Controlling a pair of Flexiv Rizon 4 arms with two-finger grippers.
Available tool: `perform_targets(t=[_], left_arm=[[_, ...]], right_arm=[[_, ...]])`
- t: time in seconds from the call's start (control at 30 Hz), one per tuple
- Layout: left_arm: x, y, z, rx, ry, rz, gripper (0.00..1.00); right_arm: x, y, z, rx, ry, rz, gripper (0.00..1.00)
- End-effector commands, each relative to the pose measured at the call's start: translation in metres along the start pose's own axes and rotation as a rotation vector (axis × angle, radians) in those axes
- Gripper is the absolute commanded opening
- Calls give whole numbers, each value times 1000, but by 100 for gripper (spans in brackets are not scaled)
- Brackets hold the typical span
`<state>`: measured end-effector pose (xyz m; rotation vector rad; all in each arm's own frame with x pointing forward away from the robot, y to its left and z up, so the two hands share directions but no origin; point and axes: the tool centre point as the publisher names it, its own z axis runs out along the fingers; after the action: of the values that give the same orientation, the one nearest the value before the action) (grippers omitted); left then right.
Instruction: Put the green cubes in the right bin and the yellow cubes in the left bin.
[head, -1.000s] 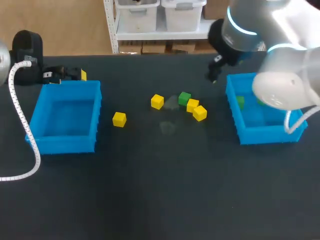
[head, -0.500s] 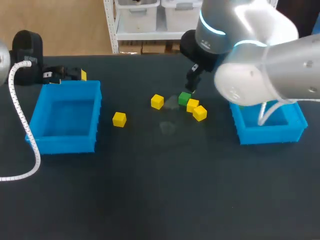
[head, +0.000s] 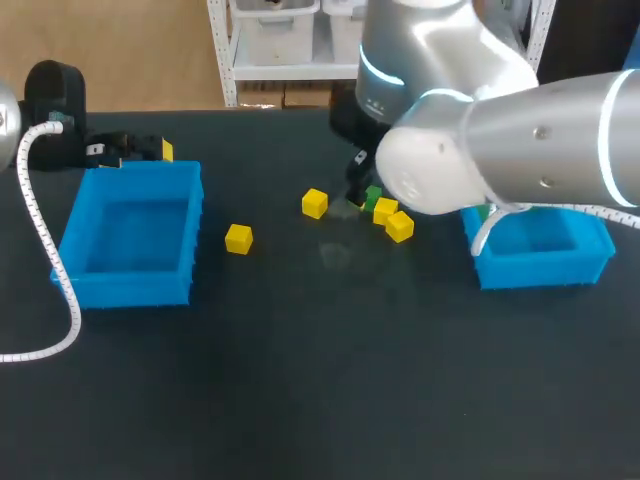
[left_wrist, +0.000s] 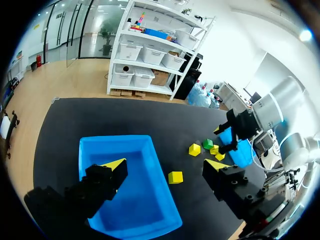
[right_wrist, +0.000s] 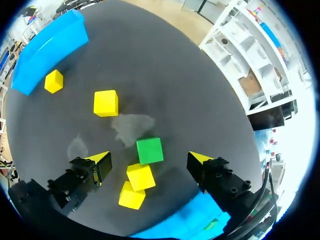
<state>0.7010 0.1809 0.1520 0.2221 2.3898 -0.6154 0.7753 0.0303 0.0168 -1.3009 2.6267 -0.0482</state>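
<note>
Black tabletop, a pale smudge near its middle, a second pale patch close by.

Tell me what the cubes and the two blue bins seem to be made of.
Green cube and yellow cubes: probably painted wood or hard plastic; flat matte faces, crisp edges, no glare. Left bin and right bin: likely moulded plastic; uniform blue, thin walls, faint sheen.

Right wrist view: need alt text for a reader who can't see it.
The open right gripper hovers over a dark table with a green cube between its spread fingers, neither finger touching it. Two touching yellow cubes lie right beside the green one. Two more sit further ahead, toward a blue bin.
</note>
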Motion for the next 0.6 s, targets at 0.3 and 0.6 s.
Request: perform_targets(t=[0.3, 0.6], left_arm=[[1, 2, 0, 11, -6, 2, 100], [1, 2, 0, 11, -6, 2, 100]], right_arm=[[-7, -4, 31, 1, 44, 71, 100], [-4, -4, 42, 21, 54, 106, 24]])
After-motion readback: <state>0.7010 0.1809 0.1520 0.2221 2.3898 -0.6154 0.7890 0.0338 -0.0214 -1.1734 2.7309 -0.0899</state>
